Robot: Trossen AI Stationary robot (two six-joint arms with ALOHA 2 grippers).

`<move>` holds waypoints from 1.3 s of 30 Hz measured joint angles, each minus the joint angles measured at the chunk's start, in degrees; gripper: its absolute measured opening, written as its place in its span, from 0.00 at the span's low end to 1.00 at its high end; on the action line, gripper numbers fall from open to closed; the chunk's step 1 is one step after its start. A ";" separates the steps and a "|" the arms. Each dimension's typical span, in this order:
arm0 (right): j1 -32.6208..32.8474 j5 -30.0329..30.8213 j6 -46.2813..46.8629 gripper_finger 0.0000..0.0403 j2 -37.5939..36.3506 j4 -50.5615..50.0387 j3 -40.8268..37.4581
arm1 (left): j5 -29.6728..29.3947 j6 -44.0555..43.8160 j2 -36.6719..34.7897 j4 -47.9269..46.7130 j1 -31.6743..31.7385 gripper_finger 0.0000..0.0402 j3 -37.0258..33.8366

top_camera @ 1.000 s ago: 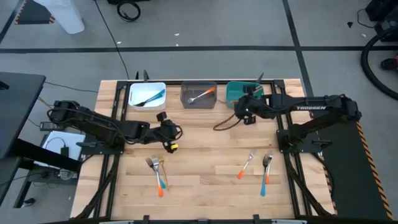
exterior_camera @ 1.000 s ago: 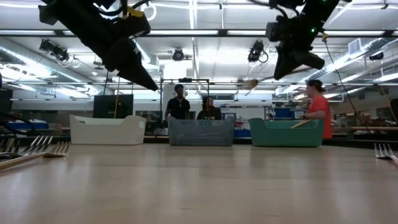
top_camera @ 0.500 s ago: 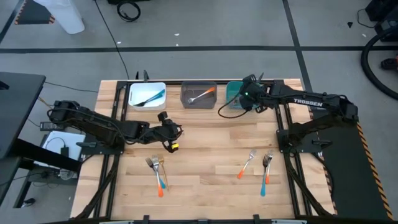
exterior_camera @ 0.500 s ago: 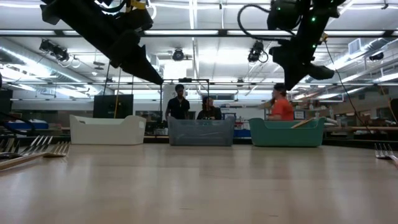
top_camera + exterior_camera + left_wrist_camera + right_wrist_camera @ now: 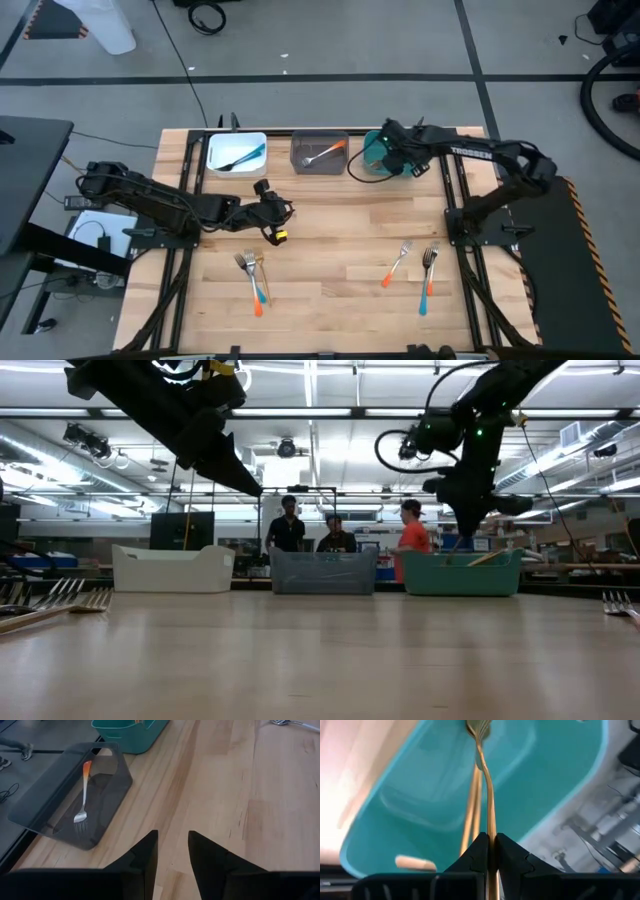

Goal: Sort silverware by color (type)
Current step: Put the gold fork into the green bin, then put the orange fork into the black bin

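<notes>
At the near edge of the desk (image 5: 330,300) lie two groups of silverware. On the left, a blue-handled fork (image 5: 249,275), an orange-handled fork (image 5: 258,296) and a gold piece (image 5: 262,266) lie close together. Their long axes run from near to far, heads toward the bins, handles toward the near edge. They overlap, so it is hard to separate them. On the right, an orange-handled fork (image 5: 395,265) lies tilted, head toward the far right, and just beside it a second fork (image 5: 429,275) lies almost straight, head toward the bins; its handle looks orange and blue, perhaps two pieces on each other, I cannot tell.

In the middle of the desk, the left end effector (image 5: 272,212) hangs above the wood. Its fingers (image 5: 145,855) stand apart with nothing between them.

At the far edge stand three bins in a row. The white bin (image 5: 215,150) holds a blue-handled piece (image 5: 240,158), lying across. The grey bin (image 5: 300,166) holds an orange-handled fork (image 5: 83,795), head to the left side, handle to the right. Over the teal bin (image 5: 372,142) the right end effector (image 5: 392,160) is closed on a gold fork (image 5: 484,765), whose head points down into the bin. A second gold handle (image 5: 470,820) lies in the bin under it, partly hidden.

Behind the desk, in the low view, three people (image 5: 335,535) are seen, partly covered by the bins.
</notes>
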 joint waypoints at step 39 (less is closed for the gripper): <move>-0.95 -3.20 9.13 0.31 -0.45 2.34 -0.02 | -0.02 0.50 0.00 -0.02 0.28 0.29 0.04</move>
